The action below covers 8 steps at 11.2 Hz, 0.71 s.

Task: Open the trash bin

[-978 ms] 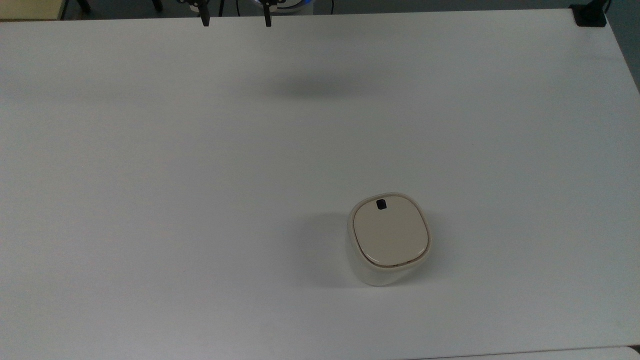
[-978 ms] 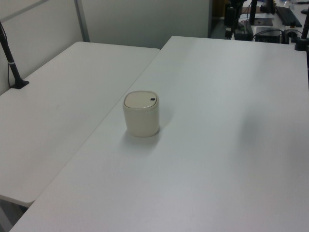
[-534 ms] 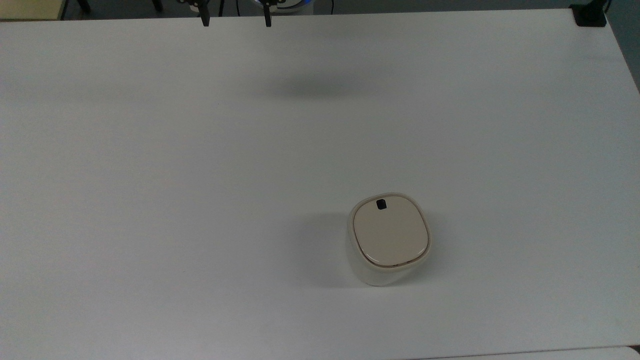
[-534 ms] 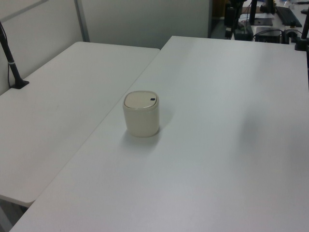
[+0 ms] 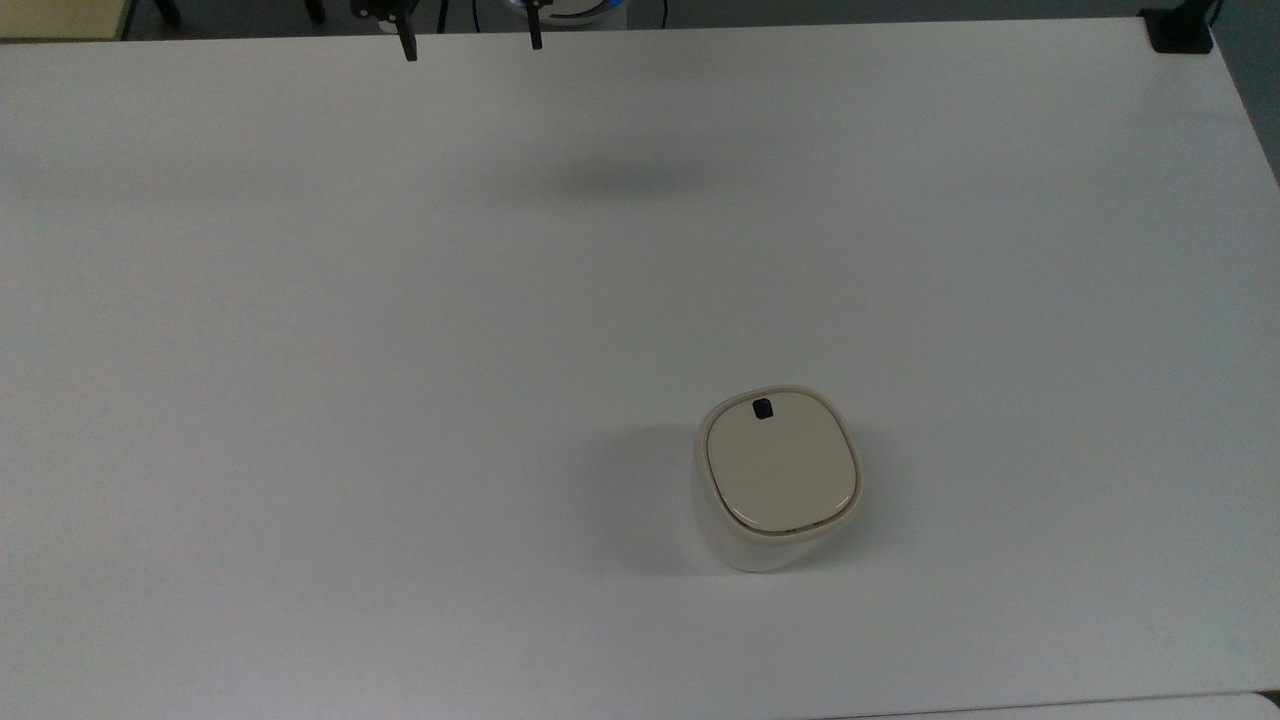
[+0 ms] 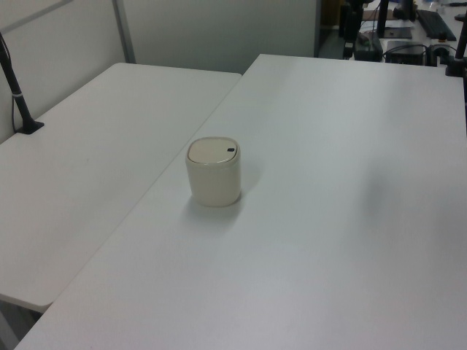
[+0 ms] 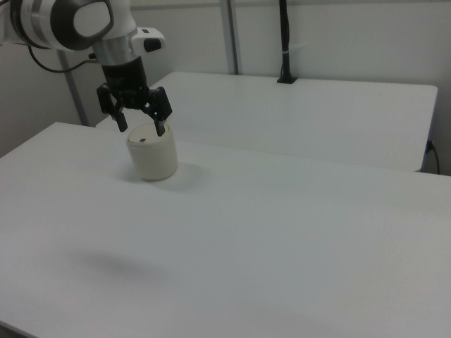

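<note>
The trash bin [image 5: 780,480] is a small cream-white tub with a beige lid lying flat and closed. A black square button [image 5: 762,407] sits near the lid's far edge. It stands on the white table [image 5: 300,400], toward the top view's lower right. The bin [image 6: 213,175] shows in the left view at centre left. My gripper [image 5: 472,45] is open at the top view's upper edge, far from the bin, with nothing between its fingers. In the right view the gripper [image 7: 141,125] hangs in front of the bin [image 7: 153,160], fingers spread, well above the table.
A second white table [image 6: 87,168] adjoins on the left view's left, with a black clamped post [image 6: 20,102]. A black clamp [image 5: 1178,30] sits at the table's corner at the top view's upper right. A black pole [image 7: 284,42] stands on the far table.
In the top view the gripper's fingertips have shifted very slightly; its shadow on the table is a little fainter. The trash bin has not moved and its lid stays closed.
</note>
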Each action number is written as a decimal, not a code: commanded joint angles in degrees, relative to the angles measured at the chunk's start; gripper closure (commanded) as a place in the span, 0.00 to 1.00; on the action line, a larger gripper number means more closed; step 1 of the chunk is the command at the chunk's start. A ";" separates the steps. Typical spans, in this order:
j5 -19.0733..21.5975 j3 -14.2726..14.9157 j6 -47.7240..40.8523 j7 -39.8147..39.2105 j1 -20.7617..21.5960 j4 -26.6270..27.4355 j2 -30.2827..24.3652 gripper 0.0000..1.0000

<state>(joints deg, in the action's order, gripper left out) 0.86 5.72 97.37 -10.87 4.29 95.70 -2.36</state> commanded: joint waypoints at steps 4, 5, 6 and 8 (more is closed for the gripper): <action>-0.42 0.70 1.51 -1.26 2.82 0.19 1.57 0.04; -0.15 0.70 1.42 -1.09 3.26 0.10 1.83 0.05; -0.07 0.78 1.51 -0.04 3.87 0.01 2.01 0.10; -0.15 0.78 2.47 6.78 5.19 -0.34 2.97 0.23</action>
<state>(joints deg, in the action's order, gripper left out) 0.86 5.71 97.69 -10.97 6.92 95.73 -0.45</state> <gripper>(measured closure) 0.115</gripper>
